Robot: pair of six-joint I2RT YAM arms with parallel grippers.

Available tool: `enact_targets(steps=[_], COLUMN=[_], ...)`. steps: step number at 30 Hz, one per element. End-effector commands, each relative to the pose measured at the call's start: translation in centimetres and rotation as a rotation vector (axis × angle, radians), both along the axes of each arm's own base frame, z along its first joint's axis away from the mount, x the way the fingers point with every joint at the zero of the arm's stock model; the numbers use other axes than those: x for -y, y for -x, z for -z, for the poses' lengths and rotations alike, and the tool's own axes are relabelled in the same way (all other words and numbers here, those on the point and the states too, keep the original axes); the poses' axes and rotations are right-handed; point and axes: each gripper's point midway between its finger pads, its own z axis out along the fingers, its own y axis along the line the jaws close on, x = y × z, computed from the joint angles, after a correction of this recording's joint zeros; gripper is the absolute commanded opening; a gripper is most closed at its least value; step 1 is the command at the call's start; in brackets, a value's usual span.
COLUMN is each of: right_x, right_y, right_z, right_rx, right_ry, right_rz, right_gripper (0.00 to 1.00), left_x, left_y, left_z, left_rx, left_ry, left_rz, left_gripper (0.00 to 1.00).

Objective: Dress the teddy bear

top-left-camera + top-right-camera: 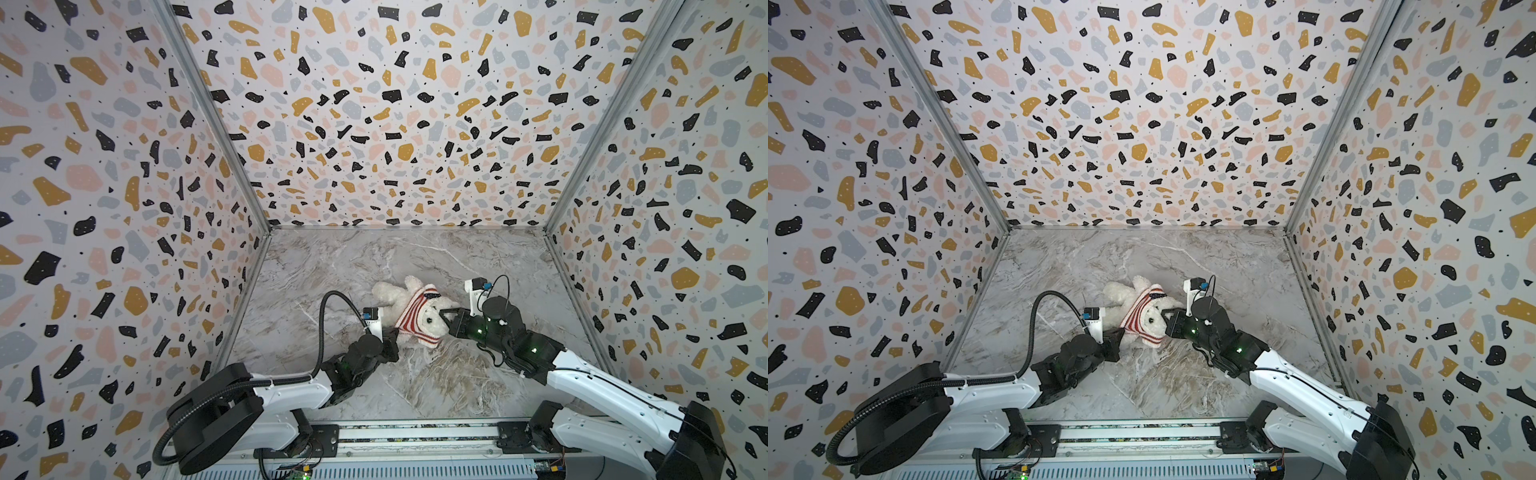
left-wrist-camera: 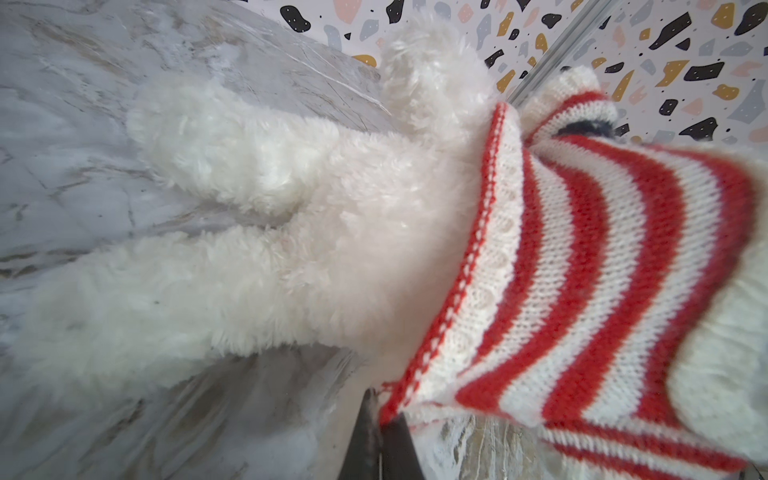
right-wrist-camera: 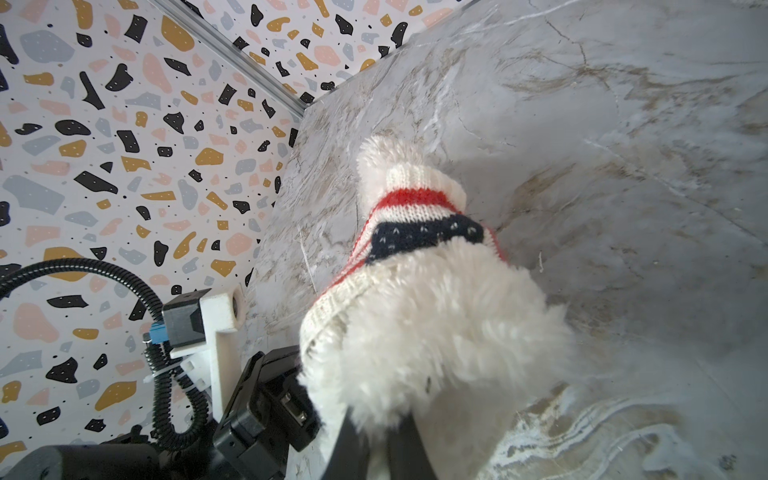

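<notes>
Clamps sweater (image 2: pixel 582 270) hem in left tool (image 2: pixel 380 415), teddy bear (image 3: pixel 436 324) head in right tool (image 3: pixel 380 419) — lies head nearest right tool, legs beyond left tool.

Right jaws' tips lost in blurred fur of the teddy bear (image 3: pixel 436 332); striped top (image 2: pixel 582 270) partly off-frame
</notes>
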Motion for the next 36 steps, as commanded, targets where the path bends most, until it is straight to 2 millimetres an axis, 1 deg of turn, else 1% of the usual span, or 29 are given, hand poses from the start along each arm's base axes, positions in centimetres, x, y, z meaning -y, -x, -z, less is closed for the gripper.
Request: enact_targets(steps=[1,4,9,11,14,17,20,23,26,30,32,34,36], right_x=[0.6,0.7,0.7,0.6,0.5,0.4,0.3,0.3,0.5,1.0,1.1,1.4,1.5], right_y=[-0.6,-0.4,-0.1,-0.1,0.0,0.1,0.4,0.6,0.7,0.8,0.8,0.6,0.5], right_z=[-4.6,-5.4,-7.9,-8.2,-8.1,-8.4,-9.4,-10.1,-10.5,-10.8,-10.7,-9.7,-9.1], right_rx=[0.103,0.101,0.123,0.124,0.114,0.1,0.093,0.087,0.083,0.05,0.046,0.023,0.027], right_ry=[-0.085,-0.122,-0.189,-0.193,-0.201,-0.238,-0.302,-0.34,-0.36,-0.388,-0.387,-0.354,-0.354], right_rz=[0.03,0.028,0.016,0.009,0.008,0.002,-0.015,-0.018,-0.012,0.014,0.021,0.051,0.057], right_gripper=[0.0,0.0,0.0,0.0,0.0,0.0,0.0,0.0,0.0,0.0,0.0,0.0,0.0], left_x=[-4.6,-5.3,-5.6,-5.7,-5.6,-6.0,-6.6,-6.7,-6.4,-6.0,-5.1,-3.9,-3.2], left_y=[-0.2,-0.3,-0.4,-0.5,-0.6,-0.7,-0.7,-0.7,-0.8,-0.9,-0.8,-0.5,-0.4], left_z=[3.9,4.2,4.4,4.4,4.2,4.4,4.8,4.9,4.5,3.7,2.6,1.1,0.1], left_rx=[-0.062,-0.062,-0.061,-0.059,-0.052,-0.051,-0.048,-0.04,-0.023,0.018,0.064,0.111,0.128], left_ry=[-0.165,-0.183,-0.208,-0.22,-0.224,-0.257,-0.294,-0.301,-0.294,-0.356,-0.375,-0.363,-0.34], left_rz=[-0.144,-0.163,-0.166,-0.166,-0.167,-0.179,-0.19,-0.188,-0.181,-0.168,-0.136,-0.097,-0.079], left_gripper=[0.0,0.0,0.0,0.0,0.0,0.0,0.0,0.0,0.0,0.0,0.0,0.0,0.0])
